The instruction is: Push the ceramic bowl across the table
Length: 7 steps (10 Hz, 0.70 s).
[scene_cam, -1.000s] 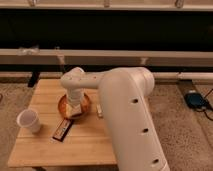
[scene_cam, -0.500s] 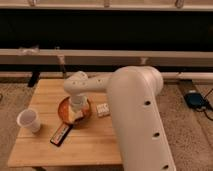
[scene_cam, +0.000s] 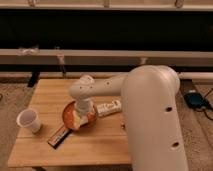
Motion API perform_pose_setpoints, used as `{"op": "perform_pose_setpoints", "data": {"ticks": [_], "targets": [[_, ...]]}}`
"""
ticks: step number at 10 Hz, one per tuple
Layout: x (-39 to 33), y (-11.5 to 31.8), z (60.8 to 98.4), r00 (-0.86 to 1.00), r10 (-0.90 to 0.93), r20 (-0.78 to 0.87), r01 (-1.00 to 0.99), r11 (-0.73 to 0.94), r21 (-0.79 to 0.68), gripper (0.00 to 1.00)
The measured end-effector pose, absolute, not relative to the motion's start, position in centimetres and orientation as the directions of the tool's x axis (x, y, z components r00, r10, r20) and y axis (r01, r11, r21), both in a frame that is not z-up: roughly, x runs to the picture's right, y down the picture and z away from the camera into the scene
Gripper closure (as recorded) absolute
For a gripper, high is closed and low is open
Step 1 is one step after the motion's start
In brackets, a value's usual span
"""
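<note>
End effector (scene_cam: 83, 114) down at shallow round orange-brown ceramic bowl (scene_cam: 70, 114) near middle of small light wood plank table (scene_cam: 50, 92).

Reaching in from thick white robot arm (scene_cam: 150, 110); finger state hidden, cannot tell. Pale tan block (scene_cam: 76, 118) lying inside bowl, partly covered by end effector. White bottle just right of bowl. Dark flat bar (scene_cam: 58, 136) at bowl's lower left edge, angled toward table front. White paper cup (scene_cam: 29, 120) upright near left edge, apart from bowl.
</note>
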<state>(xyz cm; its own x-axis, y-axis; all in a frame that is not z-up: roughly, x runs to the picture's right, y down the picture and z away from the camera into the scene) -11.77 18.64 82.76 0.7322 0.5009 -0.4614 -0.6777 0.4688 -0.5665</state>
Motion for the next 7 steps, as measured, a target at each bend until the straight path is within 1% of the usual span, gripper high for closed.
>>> {"op": "perform_pose_setpoints", "data": {"ticks": [4, 5, 7], "targets": [[-8.2, 19.6, 81.3, 0.709, 0.498, -0.499, -0.703, 0.448, -0.552, 0.2], [-7.9, 18.5, 81.1, 0.699, 0.523, -0.488, -0.711, 0.439, -0.55, 0.2], [-7.5, 15.0, 80.1, 0.676, 0.585, -0.447, -0.725, 0.42, -0.546, 0.2]]}}
